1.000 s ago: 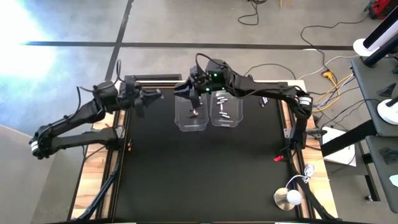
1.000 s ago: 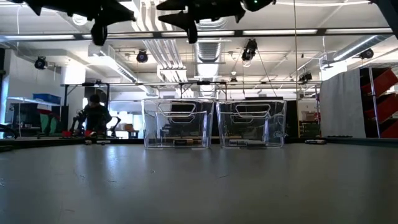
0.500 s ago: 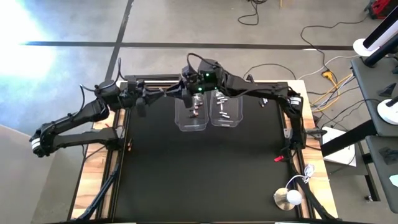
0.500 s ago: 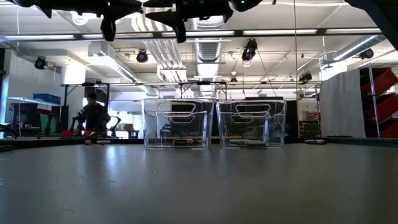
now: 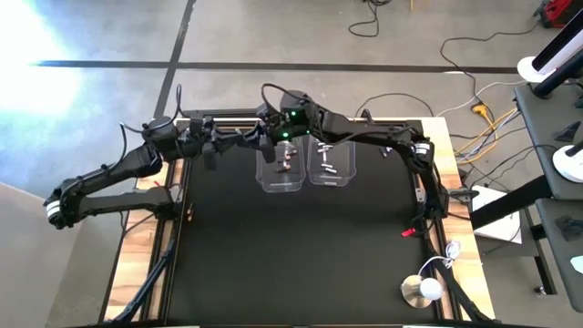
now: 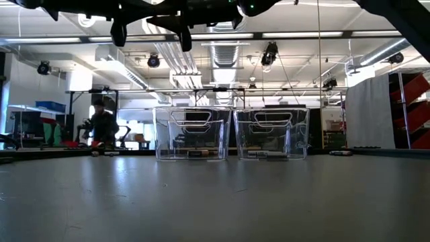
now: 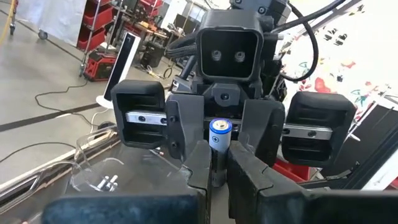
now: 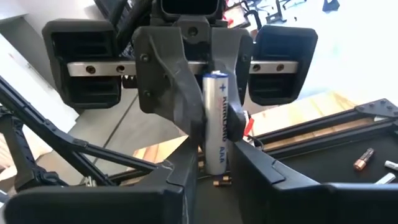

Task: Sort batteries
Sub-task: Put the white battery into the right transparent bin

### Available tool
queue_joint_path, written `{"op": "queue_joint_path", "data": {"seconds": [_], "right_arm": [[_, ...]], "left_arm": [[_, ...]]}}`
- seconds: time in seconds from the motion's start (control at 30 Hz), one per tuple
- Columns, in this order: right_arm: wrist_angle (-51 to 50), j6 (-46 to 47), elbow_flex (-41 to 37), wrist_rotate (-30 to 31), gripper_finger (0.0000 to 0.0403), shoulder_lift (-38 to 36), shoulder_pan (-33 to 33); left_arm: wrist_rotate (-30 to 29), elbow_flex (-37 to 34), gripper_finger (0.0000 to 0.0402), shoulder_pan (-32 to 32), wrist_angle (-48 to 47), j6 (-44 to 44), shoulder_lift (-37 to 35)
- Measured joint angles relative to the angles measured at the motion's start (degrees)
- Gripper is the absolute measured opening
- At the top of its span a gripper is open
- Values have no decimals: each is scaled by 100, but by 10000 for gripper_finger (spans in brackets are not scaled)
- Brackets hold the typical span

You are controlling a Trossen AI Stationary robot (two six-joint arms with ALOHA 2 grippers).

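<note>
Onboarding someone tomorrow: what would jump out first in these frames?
The two grippers meet nose to nose in mid-air above the table's far left, just left of the clear bins, passing a white AAA battery between them. The left gripper is clamped on it, while the right gripper flanks its other end. Next, the left bin holds dark batteries, the right bin silvery ones.

bins (image 5: 305,169): clear glossy plastic | battery (image 8: 216,122): smooth silvery-white | table (image 5: 291,246): matt black
</note>
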Motion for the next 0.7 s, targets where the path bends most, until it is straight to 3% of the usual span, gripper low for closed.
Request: {"op": "queue_joint_path", "data": {"seconds": [0.27,0.43,0.7], "right_arm": [[-55,-67,-9,-7,28,-11,1],[-273,-98,39,-1,28,-12,2],[-2545,-937,407,74,28,-457,-13]], "left_arm": [[294,1,14,2,-43,-9,110],[324,9,27,-2,-260,38,117],[767,-2,88,-37,-730,-25,-395]]}}
